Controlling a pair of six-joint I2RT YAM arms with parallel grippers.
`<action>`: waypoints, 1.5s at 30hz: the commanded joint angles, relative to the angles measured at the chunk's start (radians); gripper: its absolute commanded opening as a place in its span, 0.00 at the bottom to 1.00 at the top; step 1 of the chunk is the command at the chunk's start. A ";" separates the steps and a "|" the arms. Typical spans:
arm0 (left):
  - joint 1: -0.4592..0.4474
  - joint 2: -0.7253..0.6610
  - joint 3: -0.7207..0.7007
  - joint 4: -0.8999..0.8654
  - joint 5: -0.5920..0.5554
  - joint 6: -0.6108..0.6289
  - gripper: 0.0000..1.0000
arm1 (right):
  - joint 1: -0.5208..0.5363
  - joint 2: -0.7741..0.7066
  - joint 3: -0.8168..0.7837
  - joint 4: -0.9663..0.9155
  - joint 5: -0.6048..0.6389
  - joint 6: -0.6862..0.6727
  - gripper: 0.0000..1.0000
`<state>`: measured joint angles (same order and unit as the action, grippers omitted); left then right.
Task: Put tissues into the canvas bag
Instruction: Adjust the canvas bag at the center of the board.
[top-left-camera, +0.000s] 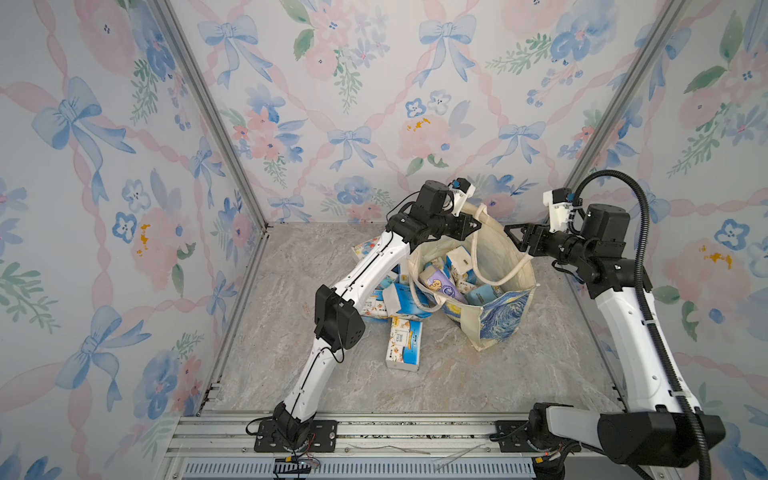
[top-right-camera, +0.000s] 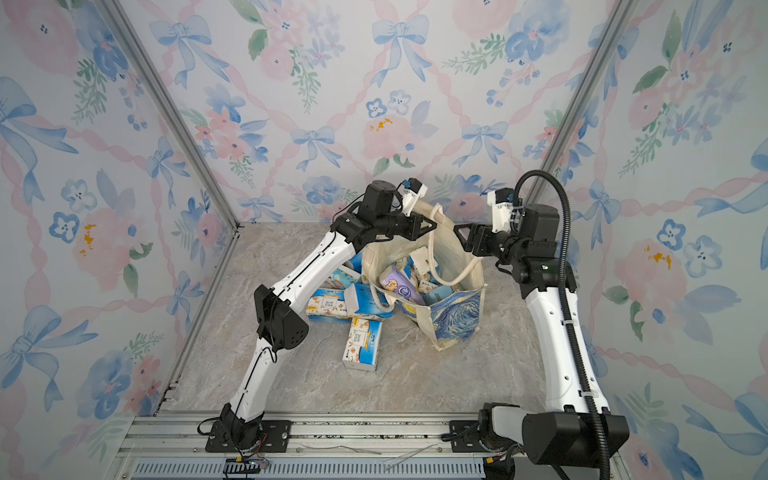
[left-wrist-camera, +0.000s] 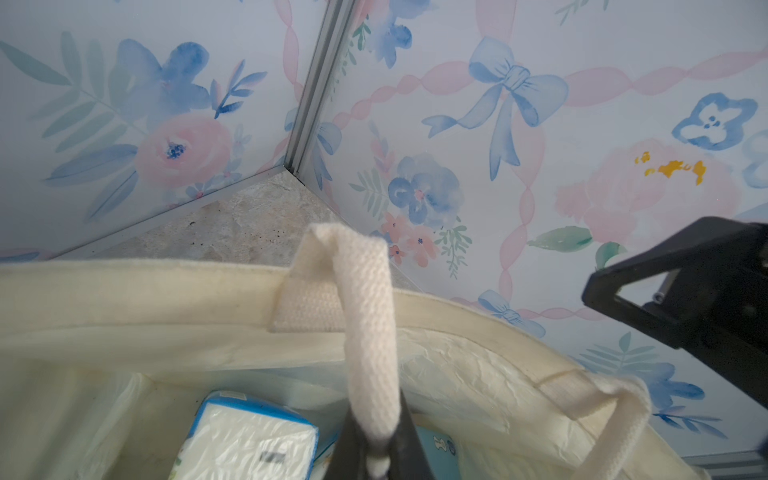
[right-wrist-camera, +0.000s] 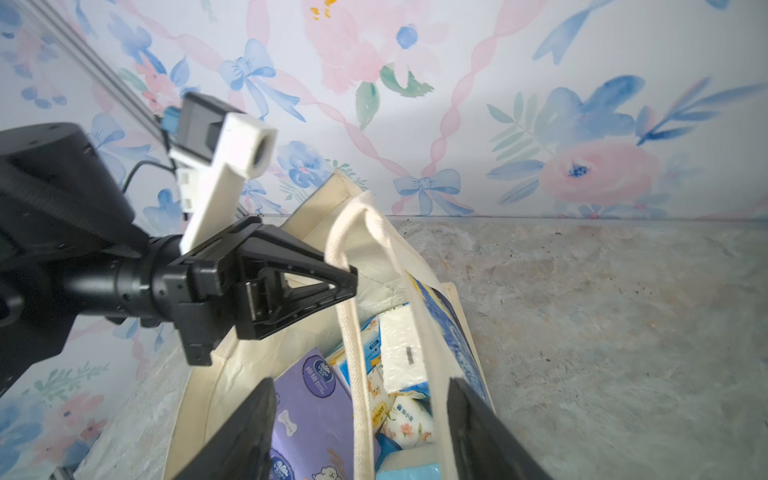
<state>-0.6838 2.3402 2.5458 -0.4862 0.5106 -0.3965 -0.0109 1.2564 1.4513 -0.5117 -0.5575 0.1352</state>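
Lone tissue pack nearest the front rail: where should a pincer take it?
Probably across the narrow middle of the tissue pack, from above: it lies flat on the table with both long sides exposed, while its far end meets the pile.

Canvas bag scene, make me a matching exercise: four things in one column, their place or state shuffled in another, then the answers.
1 left end effector
2 right end effector
3 lavender tissue pack
4 frontmost tissue pack

A inside the canvas bag
B open
C lying on the table
D shut on a bag handle

Pairs: 1-D, 2-B, 3-A, 4-C
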 joint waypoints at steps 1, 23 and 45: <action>0.015 -0.042 0.063 0.072 0.060 -0.052 0.04 | 0.059 -0.017 0.029 -0.042 -0.014 -0.109 0.66; 0.036 -0.076 0.057 0.052 0.087 -0.097 0.04 | 0.343 0.312 0.271 -0.445 0.418 -0.137 0.62; 0.058 -0.064 0.096 0.054 0.117 -0.150 0.04 | 0.414 0.382 0.139 -0.308 0.504 -0.049 0.36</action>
<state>-0.6342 2.3386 2.5793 -0.5335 0.5880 -0.5167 0.3920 1.6009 1.6150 -0.8127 -0.0509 0.0704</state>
